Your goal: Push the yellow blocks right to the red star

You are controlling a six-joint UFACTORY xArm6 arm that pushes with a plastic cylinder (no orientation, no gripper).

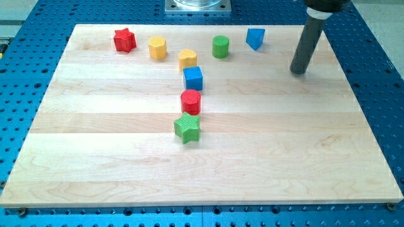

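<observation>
A red star [124,40] lies near the board's top left. A yellow hexagonal block [157,48] sits just right of it, a small gap between them. A second yellow block [187,59], heart-like in shape, lies further right and a little lower, touching the top of a blue cube [193,79]. My tip [298,70] rests on the board at the upper right, far right of both yellow blocks and right of the blue wedge-shaped block [255,38].
A green cylinder [220,46] stands right of the second yellow block. A red cylinder [190,101] and a green star [187,128] line up below the blue cube. The wooden board [95,157] lies on a blue perforated table.
</observation>
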